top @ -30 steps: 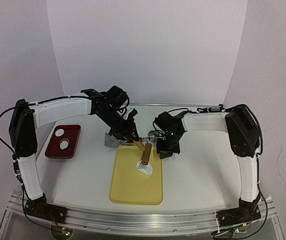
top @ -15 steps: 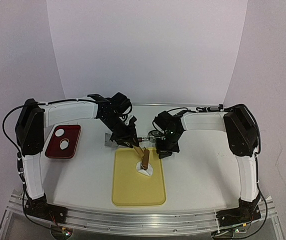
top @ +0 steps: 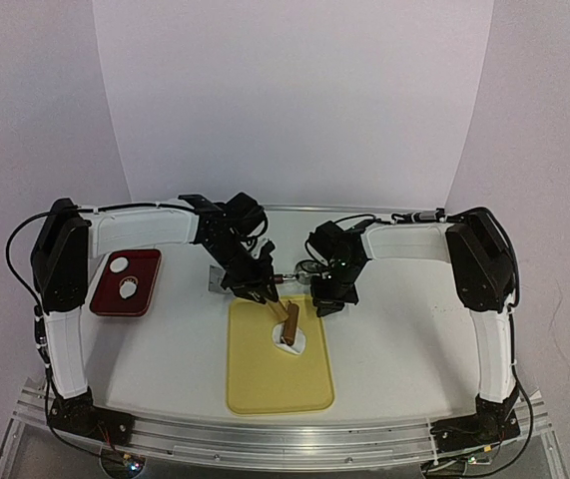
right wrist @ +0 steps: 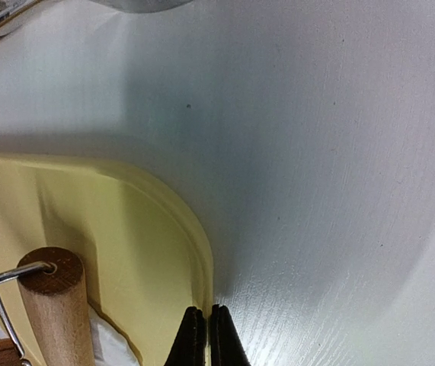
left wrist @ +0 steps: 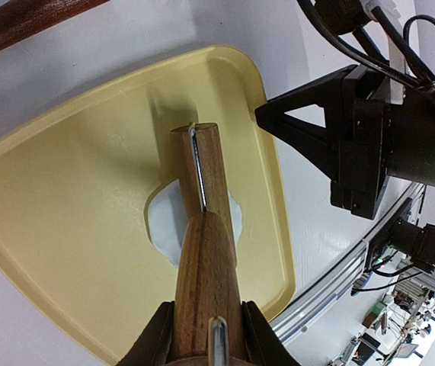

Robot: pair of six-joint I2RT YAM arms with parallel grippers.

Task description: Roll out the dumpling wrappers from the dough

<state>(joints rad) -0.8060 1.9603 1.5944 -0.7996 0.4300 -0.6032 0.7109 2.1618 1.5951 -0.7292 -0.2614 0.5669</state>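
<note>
We see the left gripper point(left wrist: 208, 341) clamped narrowly on the handle of a small wooden roller point(left wrist: 200, 171) with a wire bracket. Its drum lies on a flat, irregular patch of white dough point(left wrist: 164, 225) near the middle of a pale yellow plastic tray point(top: 275, 389). The right gripper point(right wrist: 206, 335) is fully closed and pinches the tray's thin rim between its tips, holding the tray. We judge the main risk to be the tray sliding: if those closed tips slip off the rounded rim, a push of the roller could drag tray and dough together. The dough could also stick to the drum and lift or tear, since the patch is barely wider than the roller, and a tilted handle would press one edge thinner. The left wrist view shows dough on both sides of the drum. The top view hides much of that behind the roller, yet it alone shows two small round white dumpling wrappers point(top: 120, 264) lying apart in a dark red tray point(top: 105, 307) well to the left. Both wrist views show the tips meeting the rim.
</note>
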